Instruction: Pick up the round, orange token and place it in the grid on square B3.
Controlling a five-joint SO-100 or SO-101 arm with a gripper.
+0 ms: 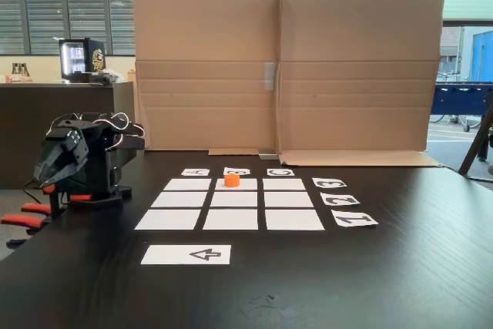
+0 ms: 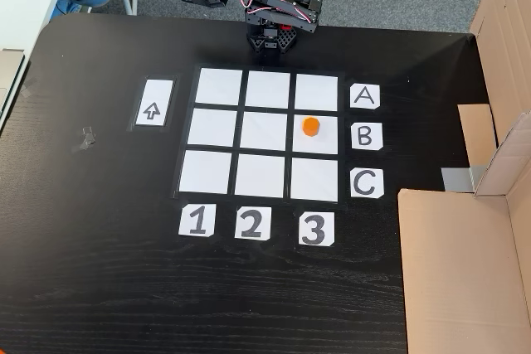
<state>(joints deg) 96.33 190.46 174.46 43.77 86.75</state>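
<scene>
So we've got a dark wood-grain tabletop (image 2: 99,288) with a big cardboard box wall (image 1: 285,67) standing along its far edge in a fixed view. A white strip with a black arrow (image 2: 153,103) lies flat nearby, and red-handled clamps (image 1: 23,219) poke out at the tabletop's edge.

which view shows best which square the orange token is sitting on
The fixed view from above: the token lies plainly on the rectangle in row B, column 3 of the grid. In the low fixed view the token sits on a foreshortened far-row rectangle, partly hiding the card behind.
</scene>
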